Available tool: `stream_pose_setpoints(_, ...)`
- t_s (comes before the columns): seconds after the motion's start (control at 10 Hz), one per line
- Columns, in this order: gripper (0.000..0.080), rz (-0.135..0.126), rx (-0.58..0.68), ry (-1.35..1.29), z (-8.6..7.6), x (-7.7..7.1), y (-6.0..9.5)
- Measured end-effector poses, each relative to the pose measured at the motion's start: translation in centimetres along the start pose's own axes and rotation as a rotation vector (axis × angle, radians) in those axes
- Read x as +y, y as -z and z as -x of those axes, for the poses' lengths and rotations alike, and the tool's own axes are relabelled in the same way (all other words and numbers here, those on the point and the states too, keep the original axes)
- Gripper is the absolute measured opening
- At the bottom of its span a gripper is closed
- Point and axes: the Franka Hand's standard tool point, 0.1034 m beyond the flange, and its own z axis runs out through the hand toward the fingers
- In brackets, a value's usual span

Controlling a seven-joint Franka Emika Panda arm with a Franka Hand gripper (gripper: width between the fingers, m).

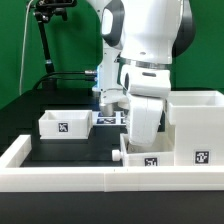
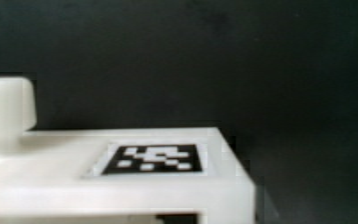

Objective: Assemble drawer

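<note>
A small white drawer tray (image 1: 150,158) with a tag on its side and a knob (image 1: 118,155) lies just behind the border wall, its far end against the tall white housing (image 1: 195,125). My gripper (image 1: 137,148) comes down onto this tray and looks shut on its wall. In the wrist view the tray (image 2: 87,185) fills the lower part of the picture, with its tag (image 2: 155,158) and knob (image 2: 2,105). My gripper (image 2: 179,215) blends with the white wall there. A second tray (image 1: 65,123) stands apart toward the exterior view's left.
A long low white border wall (image 1: 100,180) runs along the front and up the exterior view's left side. The marker board (image 1: 108,118) lies behind the arm. A black camera stand (image 1: 45,40) is at the back left.
</note>
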Motion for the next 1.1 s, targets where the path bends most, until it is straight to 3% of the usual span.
stream_pose_setpoints(0.1,0.0044,0.000,0.002,-0.024,-0.58,-0.02,0.08)
stream_pose_setpoints(1.1,0.0044,-0.018,-0.006,-0.072,-0.33,-0.36,-0.03)
